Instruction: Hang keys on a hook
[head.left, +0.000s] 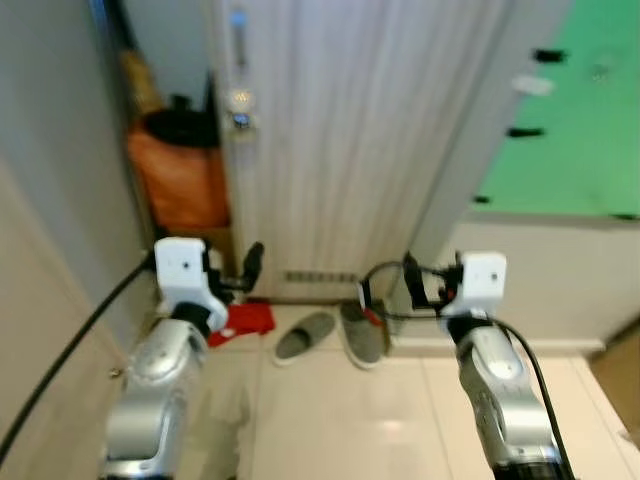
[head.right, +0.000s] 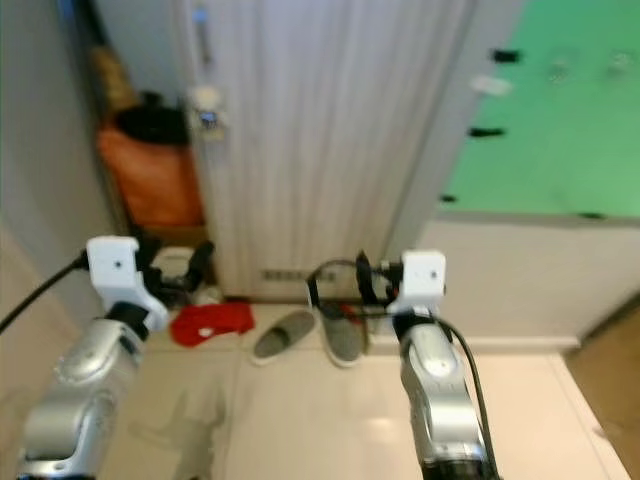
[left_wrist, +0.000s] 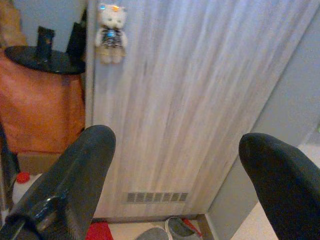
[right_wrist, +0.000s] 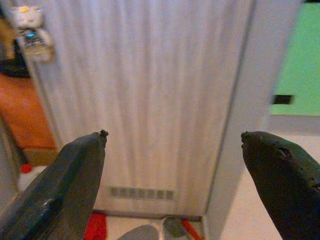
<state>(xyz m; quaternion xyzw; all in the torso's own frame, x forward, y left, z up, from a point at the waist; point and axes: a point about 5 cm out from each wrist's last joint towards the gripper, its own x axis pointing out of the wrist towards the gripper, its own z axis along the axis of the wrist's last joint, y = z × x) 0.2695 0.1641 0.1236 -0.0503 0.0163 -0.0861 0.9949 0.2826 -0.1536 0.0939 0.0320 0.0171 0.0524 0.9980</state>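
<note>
Risk starts with the target: only a small bear charm (left_wrist: 110, 34) hangs high on the pale door (head.left: 360, 130), beside its left edge, and no hook can be made out on the blurred green wall (head.left: 570, 120) to the right, where only dark marks show. Both grippers are empty. The left gripper (left_wrist: 175, 165) points at the door with its 2 fingers spread wide; the right gripper (right_wrist: 172, 165) does the same, fingers wide apart. In the head views both arms are held forward at about the same height, well below the charm and well apart from it.

My guess is that the reach comes next, and several things could spoil it. The charm dangles, so a finger that nudges it may set it swinging and the close may miss. Slippers (head.left: 330, 335) and a red cloth (head.left: 245, 320) lie on the floor at the door's foot, so a step closer may catch on them. Blur in the head views suggests motion, which may throw off aim.
</note>
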